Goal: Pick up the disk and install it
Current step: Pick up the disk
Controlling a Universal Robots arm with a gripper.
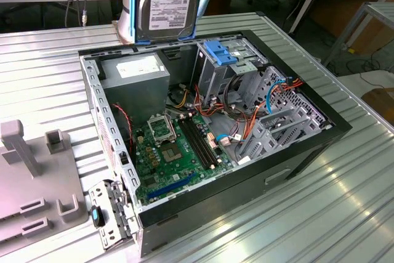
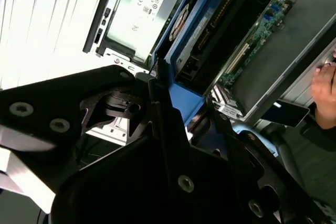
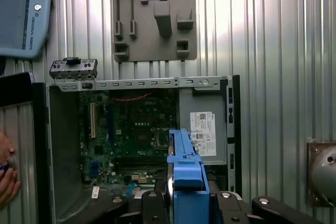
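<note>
Gripper (image 3: 187, 201) is clamped on the disk (image 1: 167, 1), jaws pinching the blue carrier frame from both sides, narrow gap, no slack visible in both wrist views. Disk's off the table (image 1: 49, 60), hanging over the far rim of the open PC case (image 1: 308, 152), stood on edge w/ long axis roughly vertical, white label facing the ext cam. Key relation: drive cage (image 1: 212, 81) w/ its blue latch (image 1: 219, 52) sits below the disk and toward the exterior view's right, so disk isn't lined up over the bay, more over the PSU (image 1: 135, 73) / cage boundary. In the first wrist view the disk (image 3: 185, 163) reads edge-on, pointing down into the case betw mobo (image 3: 131, 129) and PSU. Not seated, well apart from the cage. Judgement: pick done, install not. FYI a person's hand (image 3: 6, 174) rests at the case wall opp the PSU, clear of the disk.
</note>
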